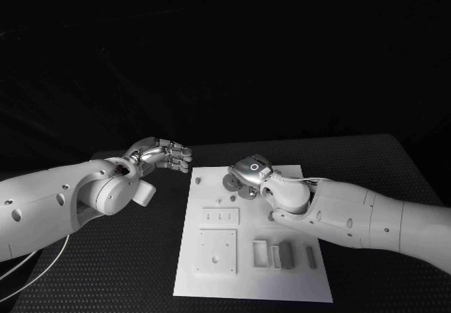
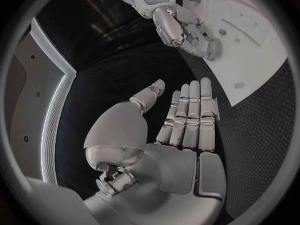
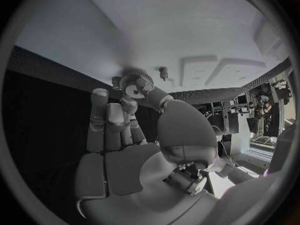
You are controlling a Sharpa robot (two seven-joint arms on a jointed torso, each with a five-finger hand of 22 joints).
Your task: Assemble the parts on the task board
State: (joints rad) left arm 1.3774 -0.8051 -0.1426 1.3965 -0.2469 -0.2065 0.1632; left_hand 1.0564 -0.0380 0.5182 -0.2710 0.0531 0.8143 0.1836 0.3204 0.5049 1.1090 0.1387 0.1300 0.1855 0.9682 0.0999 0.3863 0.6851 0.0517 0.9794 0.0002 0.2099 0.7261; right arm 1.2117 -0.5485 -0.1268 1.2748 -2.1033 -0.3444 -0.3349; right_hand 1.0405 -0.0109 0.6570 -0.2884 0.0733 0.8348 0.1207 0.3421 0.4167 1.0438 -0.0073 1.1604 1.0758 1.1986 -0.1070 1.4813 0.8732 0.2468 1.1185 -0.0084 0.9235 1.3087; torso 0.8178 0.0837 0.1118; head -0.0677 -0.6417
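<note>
The white task board (image 1: 291, 287) lies in the middle of the black table. My right hand (image 1: 253, 173) is over the board's far end. There its thumb and fingers pinch a grey round toothed part (image 3: 134, 82) down at the board's surface; the same part (image 1: 233, 178) peeks out beside the fingers in the head view. A small peg (image 3: 164, 73) stands on the board just nearer me than it. My left hand (image 1: 165, 154) hovers off the board's far left corner, fingers straight and side by side, thumb apart, holding nothing (image 2: 187, 120). My right hand (image 2: 181, 27) also appears in the left wrist view.
Nearer me, the board carries a slotted plate (image 1: 219, 215), a square plate (image 1: 216, 251) and several upright rectangular blocks (image 1: 285, 254). Small pegs (image 1: 208, 200) stand near its left edge. Bare black table (image 1: 113, 274) lies on both sides.
</note>
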